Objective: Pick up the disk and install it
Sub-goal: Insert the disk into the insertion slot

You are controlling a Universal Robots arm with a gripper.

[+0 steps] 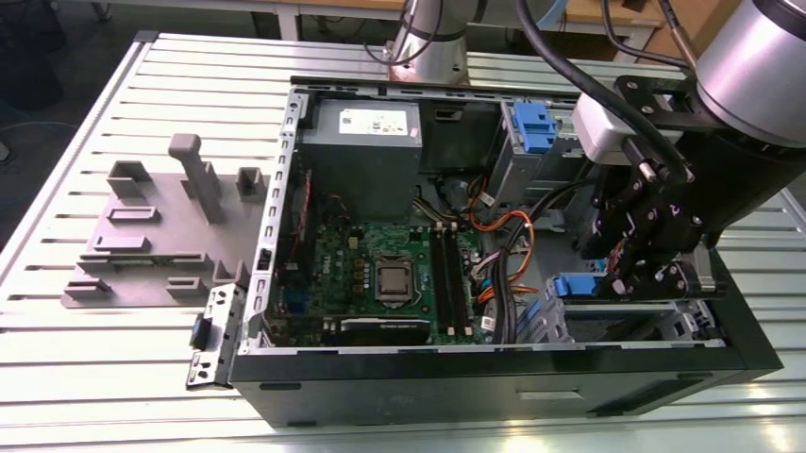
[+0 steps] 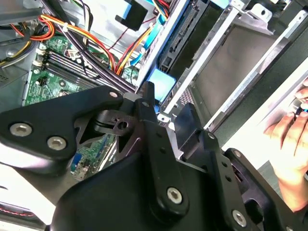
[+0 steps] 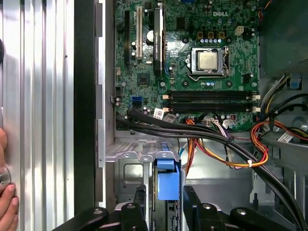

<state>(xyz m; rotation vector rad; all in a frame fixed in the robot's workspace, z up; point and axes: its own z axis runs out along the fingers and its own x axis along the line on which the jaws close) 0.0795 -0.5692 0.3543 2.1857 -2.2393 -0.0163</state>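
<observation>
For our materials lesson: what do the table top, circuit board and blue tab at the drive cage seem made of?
Table top: pale, ribbed, shiny slats, probably aluminium. Circuit board: green lacquered laminate with soldered parts, likely fibreglass. Blue tab: smooth, evenly coloured, moulded shape, so apparently plastic.

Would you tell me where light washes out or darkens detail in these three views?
Exterior view: even light, the case interior darker near the gripper. Second wrist view: the table beside the hand is washed out white. First wrist view: the motherboard is evenly lit.
</observation>
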